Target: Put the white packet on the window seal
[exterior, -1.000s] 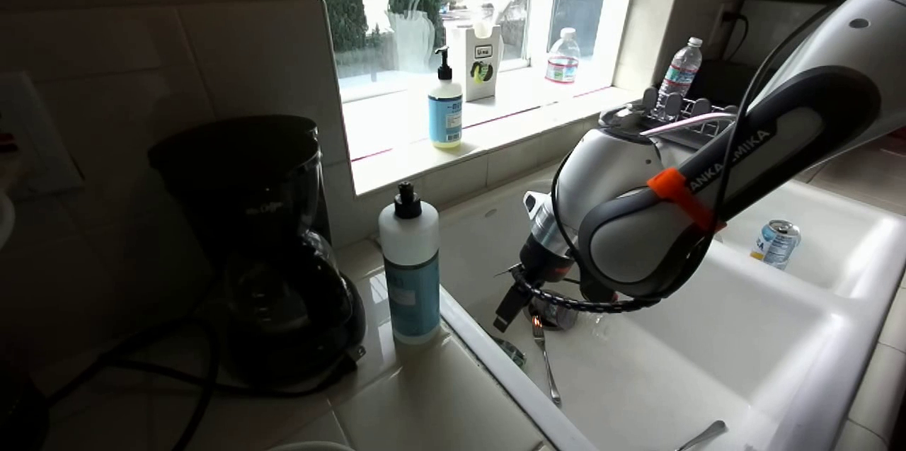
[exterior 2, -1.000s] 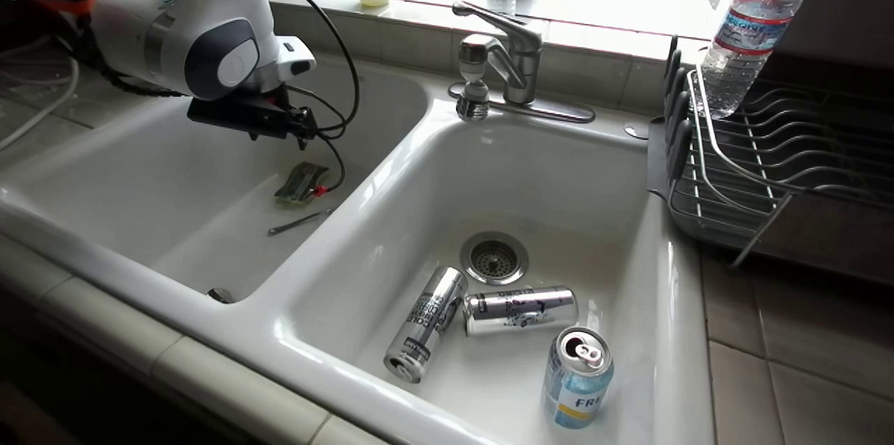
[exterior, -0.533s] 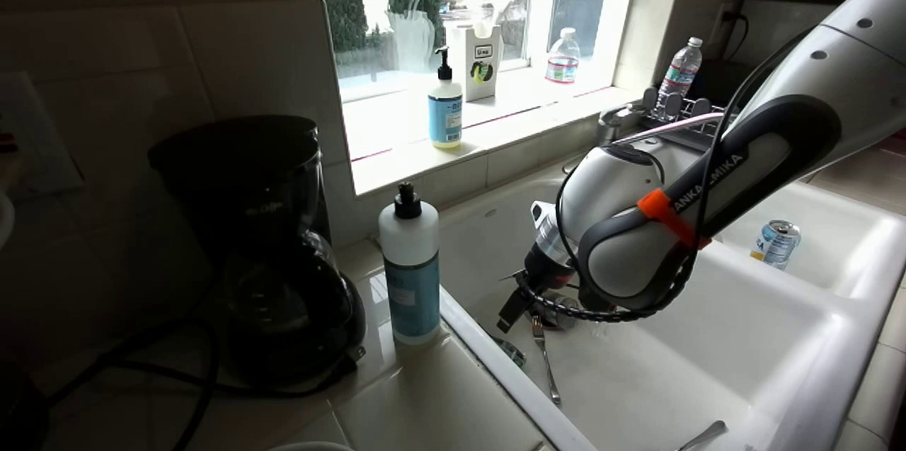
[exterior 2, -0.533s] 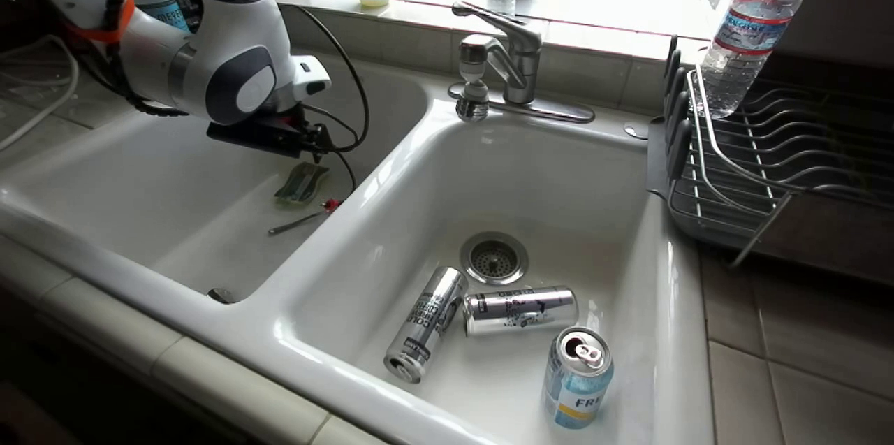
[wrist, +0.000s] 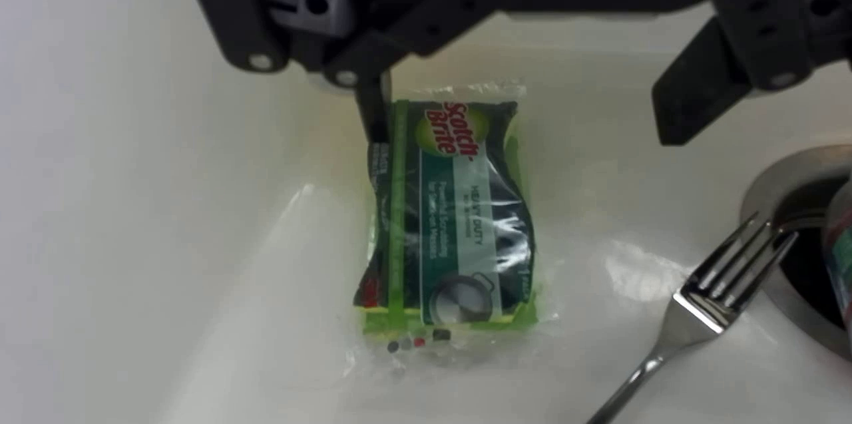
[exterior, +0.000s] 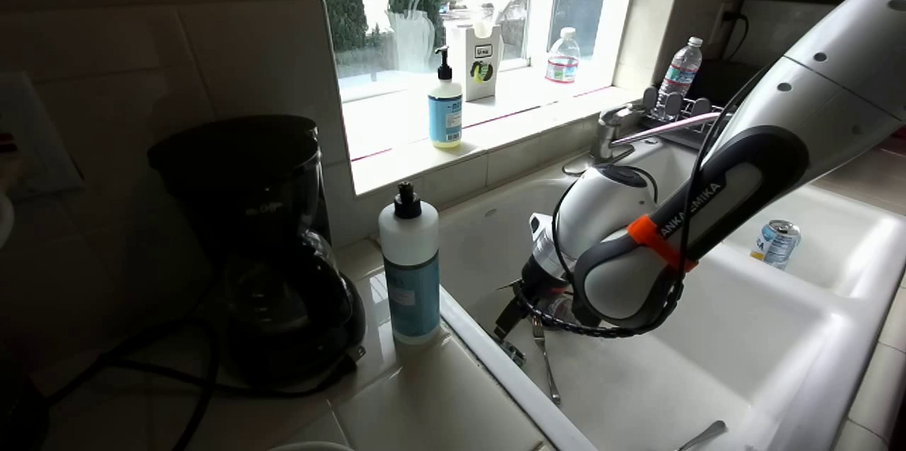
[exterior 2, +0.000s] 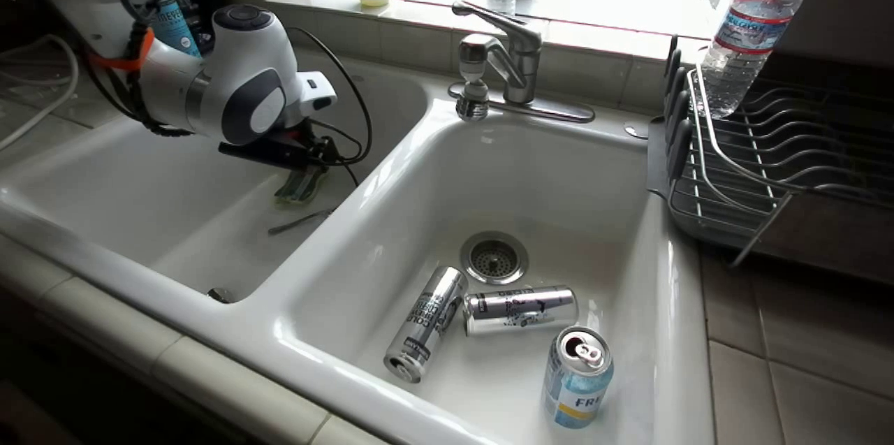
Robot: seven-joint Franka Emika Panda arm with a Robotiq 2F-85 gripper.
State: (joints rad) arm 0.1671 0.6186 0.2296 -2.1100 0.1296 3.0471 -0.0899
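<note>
Coffee maker (exterior: 272,246): standing on the counter (exterior: 439,401), far left. Bottle (exterior: 411,281): standing near it. Window sill (exterior: 524,122): bearing a soap pump (exterior: 445,117). Packet (wrist: 452,211): lying in the sink (exterior: 679,373). Hand (wrist: 523,139): hovering over it, fingers (wrist: 692,94) standing wide apart; whether one is touching it, I am unable to tell. Fork (wrist: 693,324): lying just beside. Can (exterior: 776,244): standing in the next basin (exterior: 842,256).

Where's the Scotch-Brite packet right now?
In the wrist view, the packet lies mid-frame in the sink, left of the fork, its top left corner by one of the fingers.
</note>
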